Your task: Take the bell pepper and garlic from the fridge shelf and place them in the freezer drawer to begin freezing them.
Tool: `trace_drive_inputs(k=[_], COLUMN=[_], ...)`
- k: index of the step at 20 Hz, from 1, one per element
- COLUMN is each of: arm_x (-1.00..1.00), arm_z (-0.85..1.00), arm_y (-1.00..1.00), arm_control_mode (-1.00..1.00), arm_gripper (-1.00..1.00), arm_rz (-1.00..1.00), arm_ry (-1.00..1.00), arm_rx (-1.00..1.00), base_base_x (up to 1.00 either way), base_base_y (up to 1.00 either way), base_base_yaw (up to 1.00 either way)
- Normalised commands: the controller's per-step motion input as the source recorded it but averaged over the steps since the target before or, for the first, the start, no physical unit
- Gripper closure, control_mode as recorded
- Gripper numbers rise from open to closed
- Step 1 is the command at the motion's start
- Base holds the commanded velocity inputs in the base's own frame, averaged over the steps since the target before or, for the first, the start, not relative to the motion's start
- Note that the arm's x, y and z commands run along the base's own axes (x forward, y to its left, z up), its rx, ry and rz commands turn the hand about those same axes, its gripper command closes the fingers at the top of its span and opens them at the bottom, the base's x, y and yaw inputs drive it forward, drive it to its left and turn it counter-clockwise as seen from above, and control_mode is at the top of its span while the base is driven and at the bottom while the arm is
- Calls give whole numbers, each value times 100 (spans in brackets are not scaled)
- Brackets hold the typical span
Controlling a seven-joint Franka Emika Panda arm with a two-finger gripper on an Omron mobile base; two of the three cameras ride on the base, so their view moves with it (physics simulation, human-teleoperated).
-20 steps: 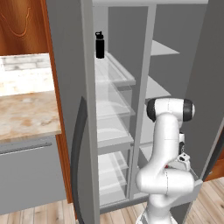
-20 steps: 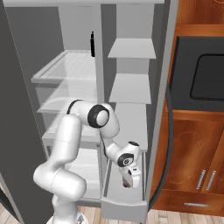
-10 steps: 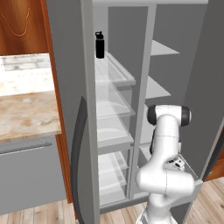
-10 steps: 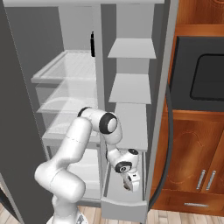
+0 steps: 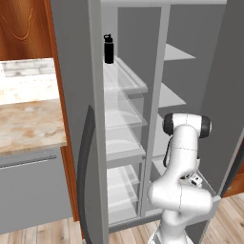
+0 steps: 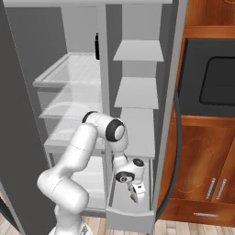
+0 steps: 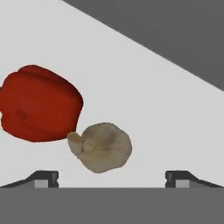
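A red bell pepper (image 7: pixel 39 105) lies on the pale floor of the freezer drawer (image 7: pixel 148 83), with the tan garlic (image 7: pixel 103 147) touching its lower right side. My gripper (image 7: pixel 112 177) hangs just above them, open, its fingertips (image 7: pixel 46 176) wide apart and nothing between them. From the right base view the gripper (image 6: pixel 137 196) points down inside the pulled-out freezer drawer (image 6: pixel 131 216) at the bottom of the right compartment. The translucent fridge shelf (image 6: pixel 69 69) sits high in the left compartment.
A tall black bottle (image 5: pixel 108 48) stands on the top glass shelf (image 5: pixel 126 78). Opaque grey shelves (image 6: pixel 137 51) stack above the drawer. The open fridge door (image 5: pixel 76 114) is at left, wooden cabinets (image 6: pixel 202 170) at right, a marble counter (image 5: pixel 28 119) at far left.
The hand has sunk lower into the drawer and its fingers have spread from shut to wide open, leaving the garlic lying free beside the pepper.
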Motion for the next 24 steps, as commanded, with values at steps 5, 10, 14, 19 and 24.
trace_drive_inputs(k=[5,10,14,19,24], arm_x=[-22,-31,-33,-12,-4], arm_z=[100,100,100,100,80], arm_y=[16,18,28,40,31], arm_control_mode=[-100,-100,-100,-100,-100], arm_gripper=[-100,-100,-100,-100,-100], arm_rz=[-9,-9,-7,-2,1], arm_ry=[-4,-6,-5,-1,-7], arm_rx=[0,0,0,-4,-5], base_base_x=[0,0,0,0,0], base_base_y=[0,0,0,0,0], base_base_yaw=[0,0,0,0,0])
